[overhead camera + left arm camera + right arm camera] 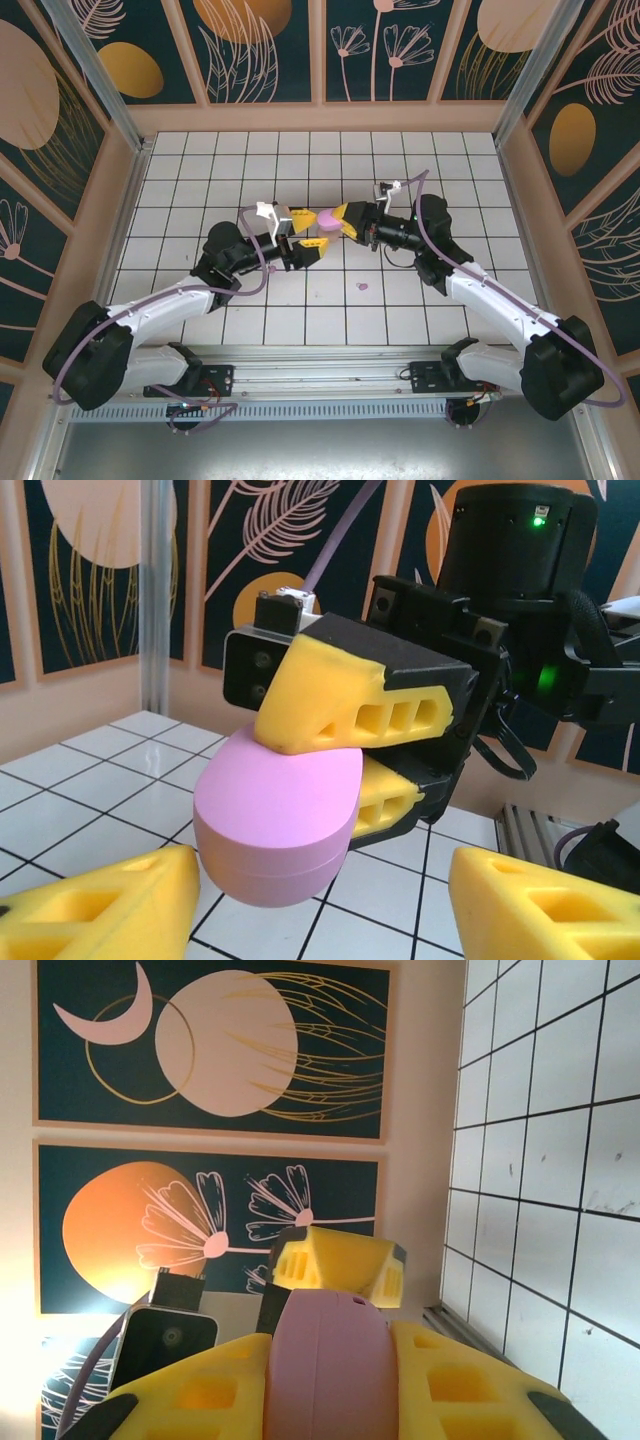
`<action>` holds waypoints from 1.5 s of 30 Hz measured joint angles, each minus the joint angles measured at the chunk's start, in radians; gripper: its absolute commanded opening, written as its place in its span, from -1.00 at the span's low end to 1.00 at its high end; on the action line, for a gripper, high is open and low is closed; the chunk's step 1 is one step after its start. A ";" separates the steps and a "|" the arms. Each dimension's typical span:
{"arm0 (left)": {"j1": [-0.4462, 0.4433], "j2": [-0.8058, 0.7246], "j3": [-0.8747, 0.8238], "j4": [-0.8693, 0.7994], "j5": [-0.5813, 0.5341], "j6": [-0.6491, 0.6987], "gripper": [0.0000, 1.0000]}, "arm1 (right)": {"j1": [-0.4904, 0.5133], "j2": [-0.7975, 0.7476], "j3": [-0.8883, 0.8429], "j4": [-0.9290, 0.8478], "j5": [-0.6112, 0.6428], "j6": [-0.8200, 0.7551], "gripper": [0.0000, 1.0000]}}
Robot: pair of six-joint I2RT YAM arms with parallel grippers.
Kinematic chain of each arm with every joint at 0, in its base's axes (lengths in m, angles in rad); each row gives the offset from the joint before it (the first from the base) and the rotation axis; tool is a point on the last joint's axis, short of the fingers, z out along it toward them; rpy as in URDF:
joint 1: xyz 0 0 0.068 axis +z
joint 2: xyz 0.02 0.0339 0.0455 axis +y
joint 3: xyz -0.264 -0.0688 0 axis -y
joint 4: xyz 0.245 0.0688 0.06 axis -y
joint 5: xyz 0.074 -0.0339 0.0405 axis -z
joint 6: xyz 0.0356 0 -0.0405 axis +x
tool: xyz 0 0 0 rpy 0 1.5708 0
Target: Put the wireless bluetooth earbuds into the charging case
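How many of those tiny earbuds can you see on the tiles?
2: a tiny lilac-purple rounded earbud lies on the white gridded table, near the right arm, and another beside the left arm's gripper. Others may be hidden.

A white tabletop ruled with a dark square grid (180,190) is lying at the centre, and a pale peach wooden frame (320,118) is enclosing it at 9, 12 and 3 o'clock. Dark teal wall panels printed with peach and gold leaves, flowers and discs (265,50) are standing behind that frame, with a slanted silver metal post (92,70) rising at 10 o'clock and a matching post (545,70) at 2 o'clock. A grey aluminium rail (320,408) is running along 6 o'clock, and even light is falling on the grid.
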 measured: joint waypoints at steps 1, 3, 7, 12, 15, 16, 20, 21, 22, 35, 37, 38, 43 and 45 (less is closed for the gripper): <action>0.000 0.011 0.004 0.006 0.004 0.000 0.22 | 0.000 0.000 0.002 -0.001 0.000 0.000 -0.92; 0.002 0.029 0.013 0.019 0.008 -0.001 0.21 | 0.000 0.000 0.004 -0.001 0.000 0.000 -0.92; 0.002 0.050 0.023 0.038 0.011 -0.004 0.15 | 0.000 0.000 0.004 -0.002 -0.005 0.000 -0.93; 0.006 0.056 0.028 0.039 0.011 -0.008 0.00 | 0.000 0.000 0.004 -0.001 -0.012 0.001 -0.93; 0.006 0.066 0.038 0.040 0.015 -0.008 -0.01 | 0.000 0.000 0.004 -0.001 -0.015 0.001 -0.93; 0.006 0.067 0.040 0.041 0.015 -0.008 -0.01 | 0.000 0.000 0.004 -0.001 -0.015 0.002 -0.93; 0.007 0.073 0.042 0.047 0.015 -0.008 -0.06 | 0.002 0.000 0.004 -0.001 -0.015 0.004 -0.93; 0.007 0.075 0.042 0.047 0.016 -0.008 -0.04 | 0.005 0.000 0.004 -0.001 -0.014 0.004 -0.94; 0.007 0.077 0.042 0.048 0.020 -0.008 -0.02 | 0.008 0.000 0.004 -0.001 -0.014 0.005 -0.94; 0.006 0.098 0.055 0.062 0.037 -0.008 0.12 | 0.019 0.000 0.004 0.000 -0.014 0.009 -0.95; 0.006 0.099 0.055 0.061 0.037 -0.008 0.12 | 0.019 -0.002 0.004 -0.001 -0.014 0.010 -0.95; 0.006 0.099 0.055 0.061 0.037 -0.008 0.10 | 0.019 -0.002 0.004 -0.001 -0.014 0.011 -0.95; 0.006 0.099 0.055 0.062 0.038 -0.008 -0.04 | 0.019 -0.008 0.004 -0.002 -0.012 0.011 -0.95; 0.006 0.099 0.055 0.062 0.039 -0.007 -0.11 | 0.019 -0.008 0.004 -0.002 -0.006 0.011 -0.95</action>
